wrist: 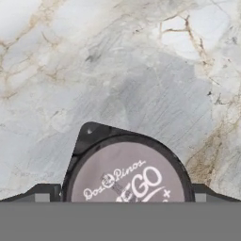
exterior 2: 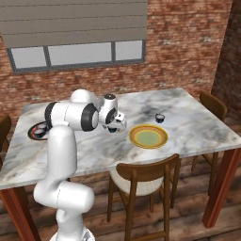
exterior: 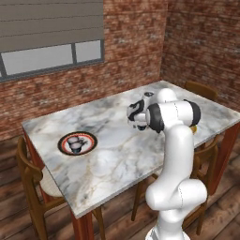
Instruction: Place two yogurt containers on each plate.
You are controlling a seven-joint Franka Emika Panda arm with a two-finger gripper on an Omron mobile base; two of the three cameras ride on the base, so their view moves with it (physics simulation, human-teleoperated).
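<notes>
two yogurt containers [exterior: 75, 142] on left plate [exterior: 77, 143], one [exterior 2: 160, 117] behind right plate [exterior 2: 148, 136]

I am working in the dining corner of a home kitchen: red brick walls [exterior: 136, 42], a window [exterior 2: 75, 54] under a grey blind, a wooden plank floor, and wooden chairs [exterior 2: 146, 181] around a marble-topped table [exterior: 122, 154].

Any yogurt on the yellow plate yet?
No: in the right base view the yellow plate lies bare, with one yogurt container standing on the table beyond it.
</notes>
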